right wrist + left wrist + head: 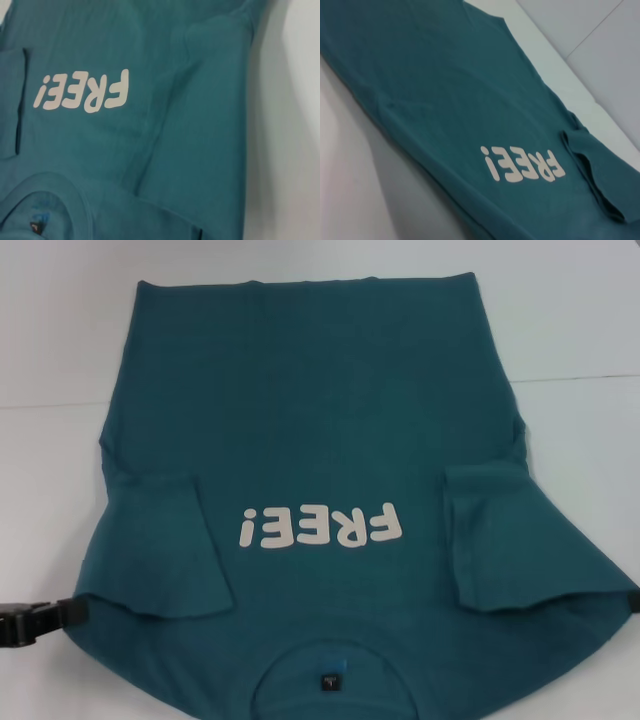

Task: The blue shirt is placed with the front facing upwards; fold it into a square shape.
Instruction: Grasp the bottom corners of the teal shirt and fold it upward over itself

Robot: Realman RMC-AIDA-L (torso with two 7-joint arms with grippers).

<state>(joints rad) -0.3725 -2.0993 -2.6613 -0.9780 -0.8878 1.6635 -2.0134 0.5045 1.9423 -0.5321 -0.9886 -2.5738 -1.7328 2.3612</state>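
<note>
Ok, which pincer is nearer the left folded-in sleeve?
Left. The left pincer is at the shirt's edge beside that sleeve; the right pincer at the opposite edge.

This looks like a robot test bench in a lab rather than a home: a plain, bare white worktop (pixel 560 330) fills every view, with a faint straight seam crossing it from 9 to 3 o'clock. A black robot gripper (the left gripper (pixel 25 623)) juts in at 8 o'clock. The only homely item is the blue shirt (pixel 320 420) spread flat.
</note>
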